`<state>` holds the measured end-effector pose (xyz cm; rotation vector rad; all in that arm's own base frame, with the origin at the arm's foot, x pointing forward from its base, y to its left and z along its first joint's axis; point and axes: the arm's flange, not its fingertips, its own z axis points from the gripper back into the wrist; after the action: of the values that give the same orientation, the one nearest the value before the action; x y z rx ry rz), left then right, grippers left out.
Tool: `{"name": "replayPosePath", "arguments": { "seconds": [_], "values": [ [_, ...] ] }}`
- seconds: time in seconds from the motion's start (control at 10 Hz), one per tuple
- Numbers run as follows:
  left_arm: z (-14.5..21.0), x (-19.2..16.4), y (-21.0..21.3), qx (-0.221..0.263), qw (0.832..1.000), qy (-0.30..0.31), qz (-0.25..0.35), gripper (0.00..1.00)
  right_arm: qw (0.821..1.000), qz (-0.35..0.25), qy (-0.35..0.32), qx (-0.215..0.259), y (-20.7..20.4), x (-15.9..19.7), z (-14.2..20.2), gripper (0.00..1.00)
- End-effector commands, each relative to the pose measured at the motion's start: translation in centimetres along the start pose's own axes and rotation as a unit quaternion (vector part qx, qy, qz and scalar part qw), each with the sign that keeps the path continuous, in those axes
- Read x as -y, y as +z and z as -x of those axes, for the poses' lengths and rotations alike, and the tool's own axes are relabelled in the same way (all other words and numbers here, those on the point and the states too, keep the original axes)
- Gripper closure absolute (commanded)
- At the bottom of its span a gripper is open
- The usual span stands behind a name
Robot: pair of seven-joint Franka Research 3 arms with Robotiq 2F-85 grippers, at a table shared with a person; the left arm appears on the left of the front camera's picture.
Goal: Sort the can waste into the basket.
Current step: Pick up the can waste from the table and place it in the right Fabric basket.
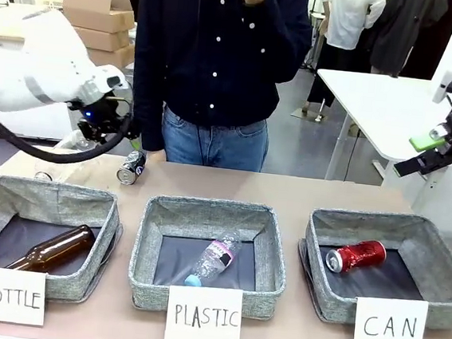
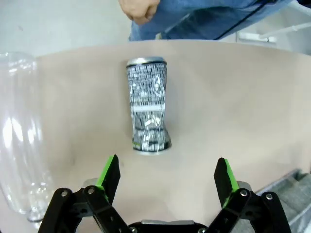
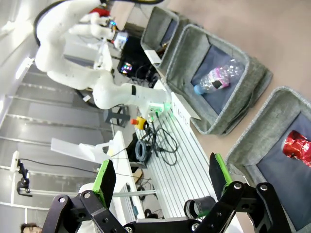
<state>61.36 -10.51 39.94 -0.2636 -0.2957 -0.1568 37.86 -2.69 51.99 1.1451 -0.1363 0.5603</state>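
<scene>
Tan table [image 1: 288, 187]: 3 grey fabric baskets in a row along near edge. L to R: BOTTLE basket [image 1: 48, 191], PLASTIC basket [image 1: 214, 208], CAN basket [image 1: 373, 218], each w/ a white paper sign [image 1: 389, 325] in front. Behind BOTTLE basket, on bare tabletop: black can [image 1: 132, 166] on its side, dented mid-body, apart from baskets. Clear plastic bottle [image 2: 17, 145] near it, toward left edge.

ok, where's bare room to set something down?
Free: the far strip of table behind the PLASTIC basket and CAN basket, from the black can right to the table's edge. Also the CAN basket's lining right of the red can. Crowded: far left, where clear bottle, black can and the open left pincer bunch up. Gaps between baskets are narrow.
</scene>
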Motion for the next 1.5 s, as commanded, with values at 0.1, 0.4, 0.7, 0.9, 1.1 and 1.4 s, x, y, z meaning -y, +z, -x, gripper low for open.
{"name": "replayPosePath", "arguments": {
  "seconds": [0.1, 0.4, 0.7, 0.9, 1.1, 1.4],
  "values": [
    [-3.5, 0.7, -3.7, -0.037, 0.998, -0.002, -0.052, 0.0, 1.0, 0.002, 0.012, -0.003, 0.3, -0.1, 0.1, 0.0],
    [-4.7, 0.5, -8.8, -0.059, 0.995, 0.004, -0.075, 0.0, 1.0, 0.002, 0.012, -0.003, 0.3, -0.1, 0.1, 0.0],
    [-4.7, -0.2, -10.4, -0.056, 0.993, 0.029, -0.096, 0.12, 1.0, 0.002, 0.012, -0.003, 0.3, -0.1, 0.1, 0.0],
    [-4.7, -0.1, -10.6, -0.061, 0.992, 0.033, -0.103, 0.72, 1.0, 0.002, 0.012, -0.003, 0.3, -0.1, 0.1, 0.0],
    [-4.7, 0.1, -10.5, -0.062, 0.992, 0.031, -0.101, 1.0, 1.0, 0.002, 0.012, -0.003, 0.3, -0.1, 0.1, 0.0],
    [-4.5, 0.7, -9.9, -0.058, 0.992, 0.04, -0.1, 1.0, 1.0, 0.002, 0.012, -0.003, 0.3, -0.1, 0.1, 0.0]
  ]
}}
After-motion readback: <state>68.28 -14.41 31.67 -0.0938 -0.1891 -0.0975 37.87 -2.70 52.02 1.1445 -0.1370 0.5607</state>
